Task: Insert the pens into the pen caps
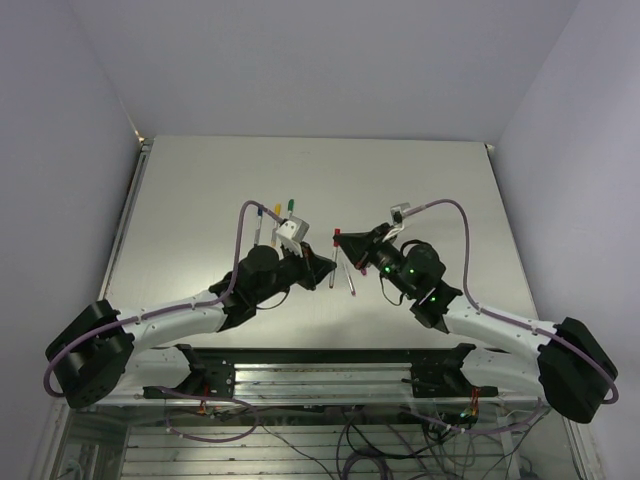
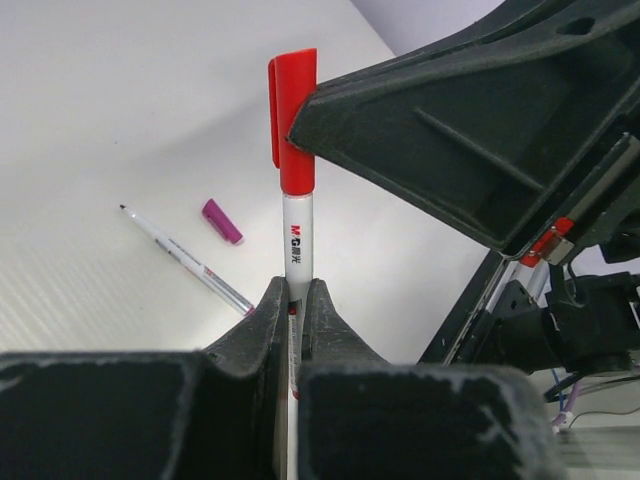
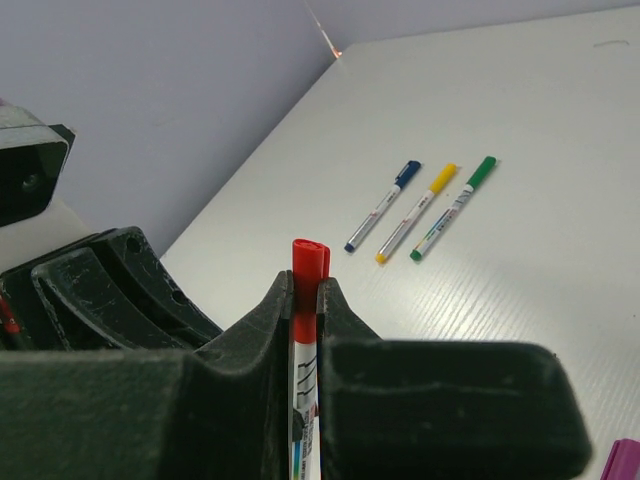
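The left claw (image 2: 290,300) is clamped on the barrel of a pen (image 2: 297,240) held above the table (image 2: 100,120), and the right claw (image 3: 305,295) is clamped on the red cap (image 2: 292,110) seated on its tip. An uncapped pen (image 2: 185,258) lies beside a magenta cap (image 2: 221,221). Three capped pens (image 3: 415,212) lie side by side farther back.

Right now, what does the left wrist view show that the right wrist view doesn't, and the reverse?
Left wrist only: an uncapped pen lying on the table. Right wrist only: the blue-capped pen, yellow-capped pen and green-capped pen lying side by side. Both: the red-capped pen, clamped at its barrel by the left tool and at its cap by the right tool.
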